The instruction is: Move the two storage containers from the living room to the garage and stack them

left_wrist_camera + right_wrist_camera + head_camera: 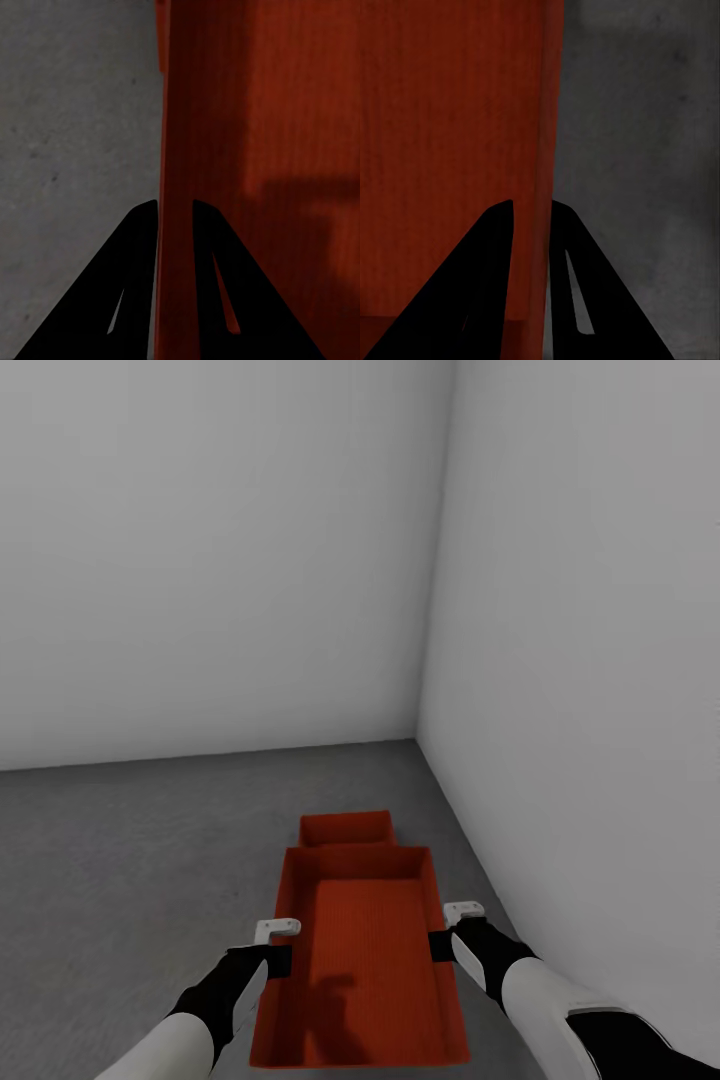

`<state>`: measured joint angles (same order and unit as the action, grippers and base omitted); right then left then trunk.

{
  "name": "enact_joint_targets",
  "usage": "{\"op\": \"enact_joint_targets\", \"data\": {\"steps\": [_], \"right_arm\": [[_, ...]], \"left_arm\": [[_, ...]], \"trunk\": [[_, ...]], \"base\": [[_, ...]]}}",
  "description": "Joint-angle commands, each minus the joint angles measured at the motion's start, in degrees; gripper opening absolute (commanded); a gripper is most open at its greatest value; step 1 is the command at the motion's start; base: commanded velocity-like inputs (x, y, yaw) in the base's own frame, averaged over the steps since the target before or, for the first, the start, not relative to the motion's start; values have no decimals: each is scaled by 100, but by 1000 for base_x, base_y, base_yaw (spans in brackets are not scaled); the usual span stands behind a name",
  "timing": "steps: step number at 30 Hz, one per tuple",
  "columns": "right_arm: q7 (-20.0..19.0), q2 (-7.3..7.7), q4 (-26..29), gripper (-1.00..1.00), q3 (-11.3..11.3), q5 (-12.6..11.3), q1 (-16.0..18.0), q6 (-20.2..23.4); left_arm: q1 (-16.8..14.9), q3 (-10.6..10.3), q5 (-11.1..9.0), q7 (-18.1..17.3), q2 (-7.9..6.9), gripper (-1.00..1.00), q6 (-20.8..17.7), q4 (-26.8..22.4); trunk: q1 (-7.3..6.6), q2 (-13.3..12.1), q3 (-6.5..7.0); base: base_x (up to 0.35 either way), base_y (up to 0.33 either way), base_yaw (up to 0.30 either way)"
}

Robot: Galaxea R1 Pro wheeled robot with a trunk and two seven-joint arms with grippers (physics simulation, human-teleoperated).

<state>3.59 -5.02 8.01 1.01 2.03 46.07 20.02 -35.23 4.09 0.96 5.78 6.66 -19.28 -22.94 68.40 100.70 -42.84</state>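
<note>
Both grippers, left gripper [175,214] and right gripper [531,214], are clamped on the held container's [365,960] side walls; misalignment over the far container [345,828] could spoil stacking.

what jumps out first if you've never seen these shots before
The red-orange container held over the grey concrete floor, low in the head view, with the left tool and right tool each pinching one of its long side walls. Just beyond it, a second container sits on the floor in the corner of the plain white walls.
</note>
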Motion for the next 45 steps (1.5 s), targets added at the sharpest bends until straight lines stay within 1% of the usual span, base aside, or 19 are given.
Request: {"op": "enact_joint_targets", "data": {"steps": [1,10,45], "right_arm": [[-25,1,27,-100,330,-115,7,28],[-25,1,27,-100,330,-115,7,28],[-25,1,25,-100,330,-115,7,28]], "left_arm": [[3,-105,-161,-50,-69,-100,-94,9],[3,-110,-160,-50,-69,-100,-94,9],[4,-110,-158,-48,-69,-100,-94,9]], "trunk": [[-1,3,-5],[-1,3,-5],[-1,3,-5]], "base": [[1,0,-40],[94,22,-12],[253,13,0]]}}
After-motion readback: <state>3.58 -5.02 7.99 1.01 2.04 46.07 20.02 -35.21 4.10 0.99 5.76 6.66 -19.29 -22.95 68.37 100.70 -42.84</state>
